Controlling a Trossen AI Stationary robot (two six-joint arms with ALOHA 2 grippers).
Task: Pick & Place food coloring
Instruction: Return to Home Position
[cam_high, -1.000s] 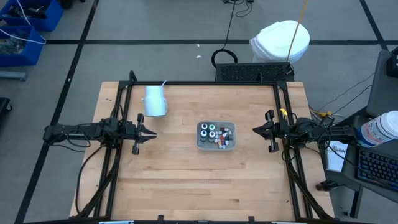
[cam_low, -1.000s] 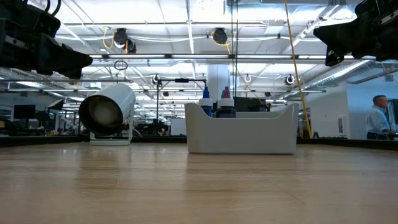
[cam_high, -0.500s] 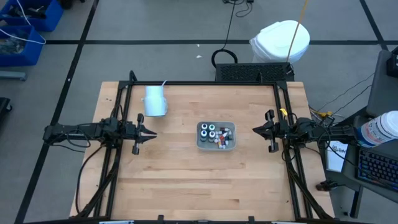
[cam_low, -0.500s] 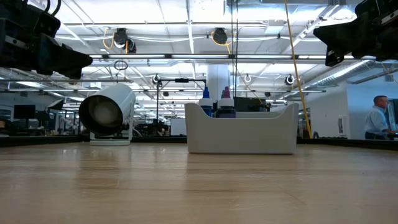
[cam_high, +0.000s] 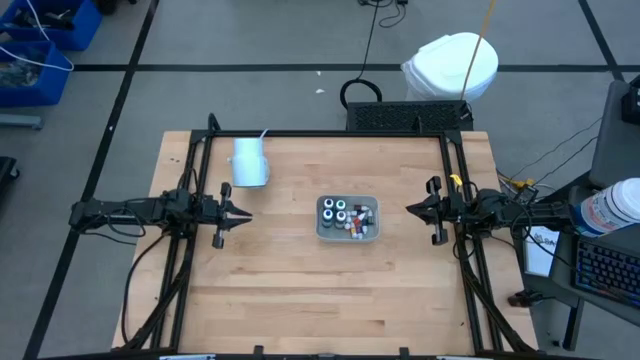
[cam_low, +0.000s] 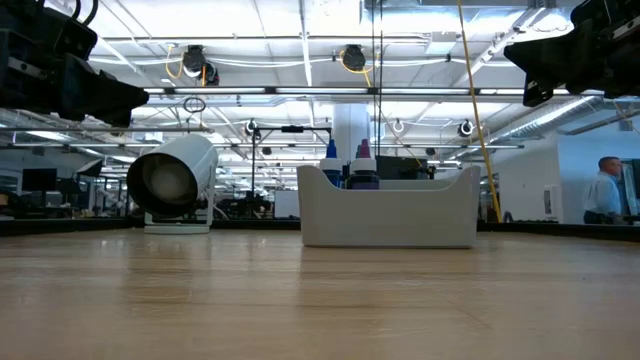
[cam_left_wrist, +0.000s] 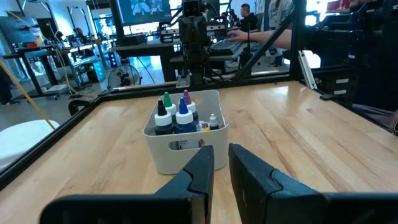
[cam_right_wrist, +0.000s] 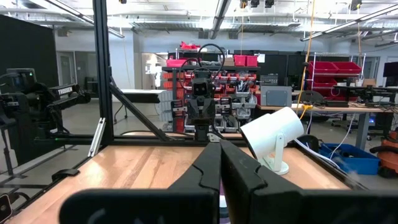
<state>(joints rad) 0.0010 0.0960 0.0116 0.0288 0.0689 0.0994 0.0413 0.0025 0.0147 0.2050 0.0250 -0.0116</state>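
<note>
The food coloring bottles (cam_high: 346, 213) stand in a grey rectangular tray (cam_high: 322, 229) at the middle of the table. In the left wrist view, dark bottles with black, green, blue and pink tips (cam_left_wrist: 176, 116) stand beside small white-capped ones (cam_left_wrist: 212, 121). Their tops show above the tray rim in the low view (cam_low: 362, 172). My left gripper (cam_high: 246, 214) hovers left of the tray, slightly open and empty, pointing at it (cam_left_wrist: 220, 157). My right gripper (cam_high: 409, 210) hovers right of the tray, shut and empty (cam_right_wrist: 220, 152).
A white lamp stands on its base at the far left of the table, its open mouth facing the low camera (cam_low: 172, 177). A black frame (cam_high: 330, 132) runs around the table. A person (cam_low: 604, 190) stands in the room beyond.
</note>
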